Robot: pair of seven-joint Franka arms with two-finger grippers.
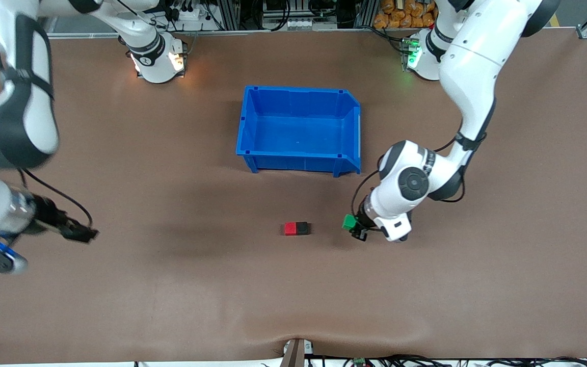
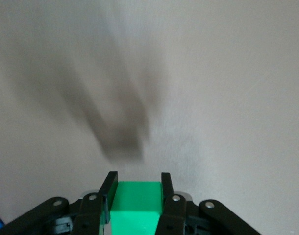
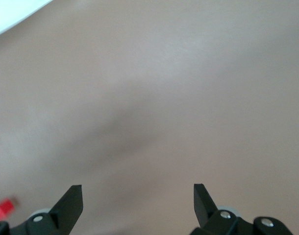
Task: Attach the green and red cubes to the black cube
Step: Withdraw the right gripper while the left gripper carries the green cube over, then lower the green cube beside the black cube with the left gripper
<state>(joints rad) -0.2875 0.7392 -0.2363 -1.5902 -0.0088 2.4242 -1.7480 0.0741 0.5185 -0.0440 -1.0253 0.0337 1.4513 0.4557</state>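
The left gripper (image 1: 353,228) is pinching the green cube (image 1: 349,222) between its 2 fingers (image 2: 109,188), holding it over bare table (image 1: 171,285) toward the left arm's end, beside the joined pair of cubes. In the left wrist view the green cube (image 2: 136,209) is sitting squarely between both pads.

The red cube (image 1: 290,229) and the black cube (image 1: 302,228) are lying on the table touching each other, nearer to the front camera than the blue bin (image 1: 301,160); the black one is facing the left arm's end.

The right gripper (image 1: 82,233) is hanging over the table at the right arm's end, well apart from the cubes, its fingers (image 3: 70,205) spread wide and holding nothing. A small red shape (image 3: 3,209) at the edge of the right wrist view is probably the red cube, though it is blurred.
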